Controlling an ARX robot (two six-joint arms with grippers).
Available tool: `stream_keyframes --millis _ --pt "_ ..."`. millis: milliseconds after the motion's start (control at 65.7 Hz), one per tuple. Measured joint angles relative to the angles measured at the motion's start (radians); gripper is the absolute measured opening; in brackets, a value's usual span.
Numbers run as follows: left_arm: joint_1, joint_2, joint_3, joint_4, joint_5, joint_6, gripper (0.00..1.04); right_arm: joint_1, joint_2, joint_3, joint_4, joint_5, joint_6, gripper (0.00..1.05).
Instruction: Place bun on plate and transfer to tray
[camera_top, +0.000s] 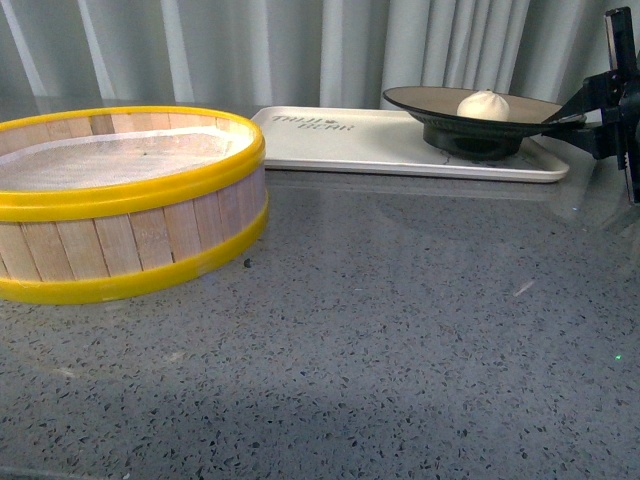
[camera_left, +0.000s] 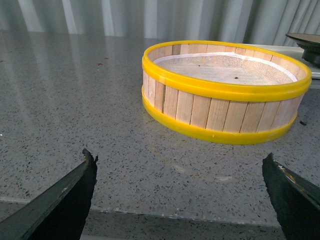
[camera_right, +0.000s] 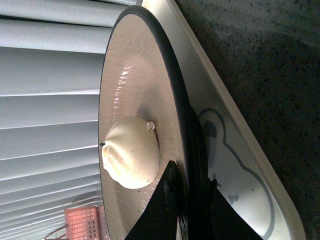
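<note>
Speckled tabletop (camera_top: 400, 330) up front, steamer basket (camera_left: 225, 95) just ahead of wide-open, empty left fingers (camera_left: 60, 200).
Right fingers (camera_right: 167, 210) pinch the plate (camera_right: 130, 70) rim over the tray (camera_right: 240, 170); bun (camera_right: 131, 152) just beyond them.

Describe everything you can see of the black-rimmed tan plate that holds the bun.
The wide shallow round plate is matte tan inside, with a black rim, underside and foot. It stands upright, roughly level, over the right end of the off-white rectangular plastic tray; whether its foot touches is unclear. A cream-white pleated bun rests at its centre. The right end effector pinches its rim.
</note>
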Motion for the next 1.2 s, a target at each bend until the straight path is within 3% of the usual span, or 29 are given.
stream_keyframes --millis 289,838,1112,1203 --pt "0.000 0.000 0.000 0.000 0.000 0.000 0.98 0.008 0.000 0.000 -0.021 -0.008 -0.035 0.04" --pt "0.000 0.000 0.000 0.000 0.000 0.000 0.98 -0.021 -0.050 -0.001 -0.040 -0.018 -0.025 0.98" --pt "0.000 0.000 0.000 0.000 0.000 0.000 0.98 -0.061 -0.191 -0.134 0.025 -0.035 -0.014 0.96" --pt "0.000 0.000 0.000 0.000 0.000 0.000 0.98 -0.084 -0.285 -0.239 0.054 0.021 -0.057 0.96"
